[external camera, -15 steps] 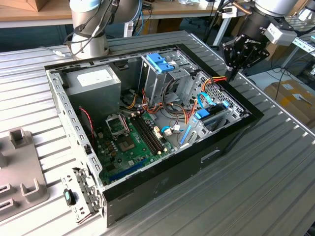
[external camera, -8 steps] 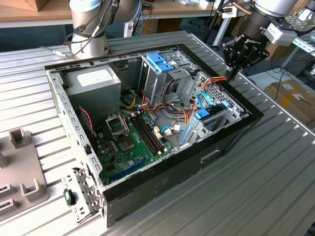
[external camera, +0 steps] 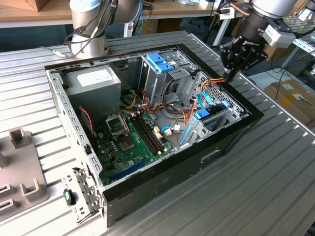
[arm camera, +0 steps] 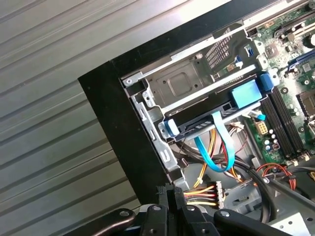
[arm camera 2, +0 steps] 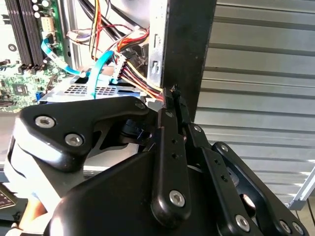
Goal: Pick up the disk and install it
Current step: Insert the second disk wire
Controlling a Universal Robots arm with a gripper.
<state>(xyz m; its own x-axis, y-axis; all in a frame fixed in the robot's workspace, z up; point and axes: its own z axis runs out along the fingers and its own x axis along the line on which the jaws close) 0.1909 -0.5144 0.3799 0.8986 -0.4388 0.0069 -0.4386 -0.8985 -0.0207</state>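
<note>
The disk lies in the metal drive bay at the corner of the open computer case, framed by its light-blue carrier rail. A light-blue ribbon cable runs from its edge. In the exterior view the disk sits low by the case wall on the exterior view's right. My gripper hangs above that wall, a short way beyond the disk. In both wrist views its black fingers are pressed together with the coloured wires of a cable between them, the tips over the case's edge.
Inside the case are a motherboard, a grey power supply, a tall drive cage with a blue latch and bundles of coloured wires. The case stands on a ribbed metal table. Grey fixtures sit on the exterior view's left.
</note>
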